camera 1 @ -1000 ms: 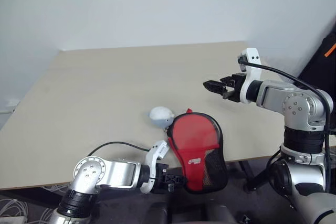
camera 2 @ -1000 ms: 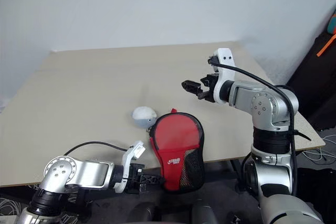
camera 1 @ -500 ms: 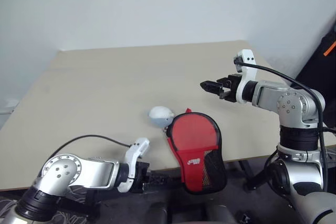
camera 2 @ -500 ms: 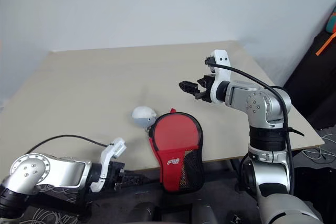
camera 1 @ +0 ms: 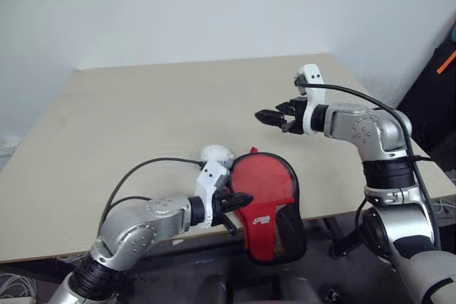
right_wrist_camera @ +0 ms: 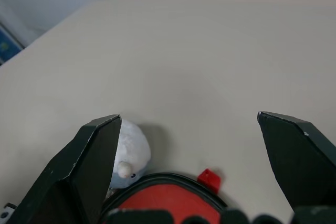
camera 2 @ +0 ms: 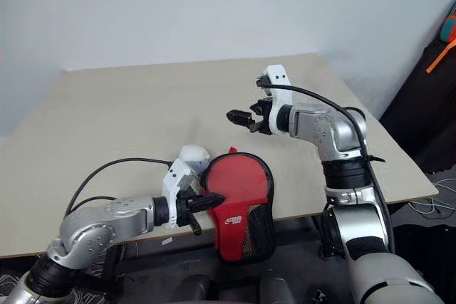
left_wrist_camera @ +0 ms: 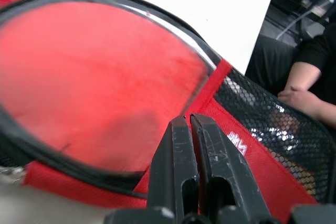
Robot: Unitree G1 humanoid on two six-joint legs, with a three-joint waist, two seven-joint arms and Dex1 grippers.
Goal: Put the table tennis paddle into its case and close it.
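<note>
The red case (camera 1: pixel 265 186) lies at the table's front edge, its round end on the table and its mesh pocket end (left_wrist_camera: pixel 268 124) hanging over the edge. The table tennis paddle is hidden. My left gripper (camera 1: pixel 244 199) is shut, and its tips (left_wrist_camera: pixel 186 121) rest against the case's red fabric where the round part meets the mesh. I see nothing between its fingers. My right gripper (camera 1: pixel 262 115) hovers open above the table, behind the case, pointing left. Its view looks down on the case's round end (right_wrist_camera: pixel 163 203) and small red tab (right_wrist_camera: pixel 209 178).
A small white-grey rounded lump (camera 1: pixel 216 153) sits on the table (camera 1: pixel 142 97) just behind the case's left side, beside my left wrist. A person's hand (left_wrist_camera: pixel 299 98) rests in the dark space beyond the table's front corner. A black cable loops from my left arm.
My left gripper has risen and moved along the case's left side, turning and staying shut. My right gripper has drifted left, staying open.
</note>
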